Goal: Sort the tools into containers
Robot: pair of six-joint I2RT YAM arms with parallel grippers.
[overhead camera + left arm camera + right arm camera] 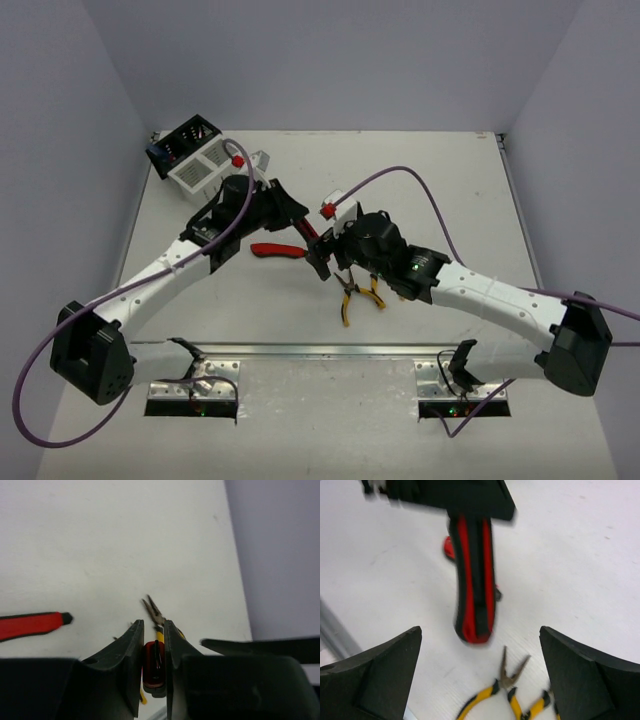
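My left gripper (pixel 303 226) is shut on a red-black utility knife (pixel 311 240) and holds it above the table, tip down. In the left wrist view the knife (pixel 154 666) sits between my fingers (pixel 132 650). My right gripper (pixel 335 268) is open and empty just beyond it; in the right wrist view the held knife (pixel 472 580) hangs in front of its wide-open jaws. Two yellow-handled pliers (pixel 358 296) lie on the table under the right gripper, also seen in the right wrist view (pixel 506 682). A second red-black knife (pixel 278 250) lies flat left of them.
The row of slotted bins stands at the far left corner, one black (pixel 180 141) and white ones (pixel 207 170) beside it. A metal rail (pixel 330 350) runs along the near edge. Purple cables arc over both arms.
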